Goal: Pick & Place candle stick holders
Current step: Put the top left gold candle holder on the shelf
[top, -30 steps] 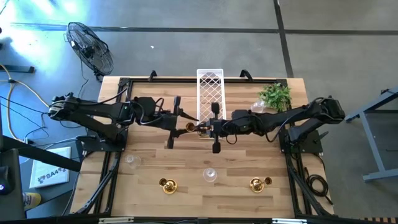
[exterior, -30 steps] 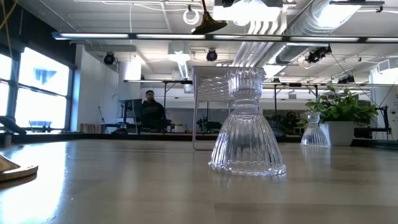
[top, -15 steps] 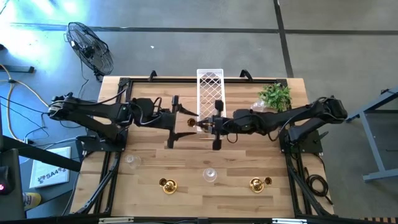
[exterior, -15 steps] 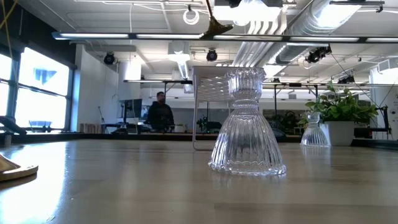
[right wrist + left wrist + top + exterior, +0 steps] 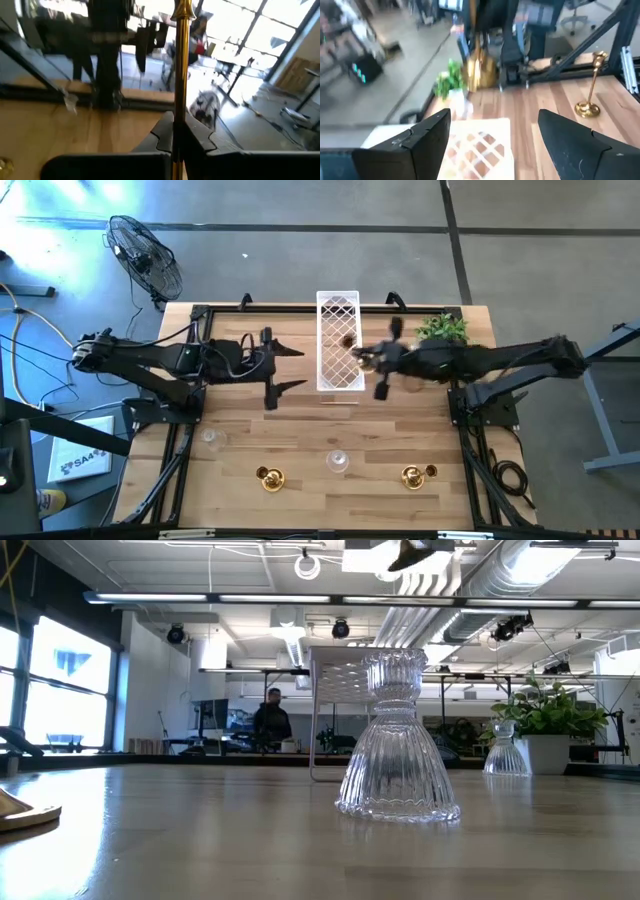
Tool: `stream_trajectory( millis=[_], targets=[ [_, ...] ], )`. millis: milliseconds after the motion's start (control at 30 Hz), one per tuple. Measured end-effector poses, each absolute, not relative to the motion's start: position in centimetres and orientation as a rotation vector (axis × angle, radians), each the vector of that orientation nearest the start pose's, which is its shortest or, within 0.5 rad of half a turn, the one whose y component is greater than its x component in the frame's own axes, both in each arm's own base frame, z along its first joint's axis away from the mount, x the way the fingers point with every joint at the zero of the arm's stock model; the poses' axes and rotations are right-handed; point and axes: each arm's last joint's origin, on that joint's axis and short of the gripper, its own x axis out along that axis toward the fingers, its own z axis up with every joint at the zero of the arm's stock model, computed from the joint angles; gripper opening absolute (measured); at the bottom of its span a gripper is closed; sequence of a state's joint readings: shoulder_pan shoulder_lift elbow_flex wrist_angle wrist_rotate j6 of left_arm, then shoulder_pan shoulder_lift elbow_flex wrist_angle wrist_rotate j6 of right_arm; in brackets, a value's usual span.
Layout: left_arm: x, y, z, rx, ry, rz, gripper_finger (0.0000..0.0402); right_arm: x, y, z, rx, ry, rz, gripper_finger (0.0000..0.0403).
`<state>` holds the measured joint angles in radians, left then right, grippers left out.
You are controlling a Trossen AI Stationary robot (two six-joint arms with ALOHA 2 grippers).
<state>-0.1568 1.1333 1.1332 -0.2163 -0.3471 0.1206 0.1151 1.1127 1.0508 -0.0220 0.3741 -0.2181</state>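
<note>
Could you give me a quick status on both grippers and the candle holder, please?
Right gripper shut on tall gold holder, above white tray. Left gripper open, empty, beside tray. Nothing blocking.

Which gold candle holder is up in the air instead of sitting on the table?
The tall gold holder, pinched by its slim stem in the right tool above the white tray. The other two gold holders sit on the table.

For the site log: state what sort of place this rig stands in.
Most likely an open lab or workshop. Exposed ducts and pipes run under the ceiling, workbenches stand behind a person in the background, and the wooden table sits on bare concrete flooring beside a floor fan.
</note>
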Motion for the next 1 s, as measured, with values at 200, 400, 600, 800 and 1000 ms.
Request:
stream_trajectory(
  millis=[200,400,600,800,1000],
  targets=[
    [24.3,-2.7,37.7,0.172,0.278,0.226,0.0296,19.8,0.2,41.2,-0.187,-0.067,-0.219,0.0007],
    [24.2,-2.7,37.5,0.178,0.3,0.238,0.0296,17.3,-2.4,43.1,-0.187,-0.206,-0.321,0.0007],
    [24.1,-2.7,37.3,0.185,0.319,0.238,0.0296,19.1,-6.4,42.4,-0.142,-0.214,-0.335,0.0007],
    [24.1,-2.6,37.1,0.192,0.342,0.239,0.0296,21.5,-11.2,40.7,-0.046,-0.2,-0.357,0.0007],
    [24.0,-2.6,37.0,0.202,0.355,0.261,0.0296,23.2,-15.0,38.6,0.023,-0.179,-0.363,0.0007]
  ],
)
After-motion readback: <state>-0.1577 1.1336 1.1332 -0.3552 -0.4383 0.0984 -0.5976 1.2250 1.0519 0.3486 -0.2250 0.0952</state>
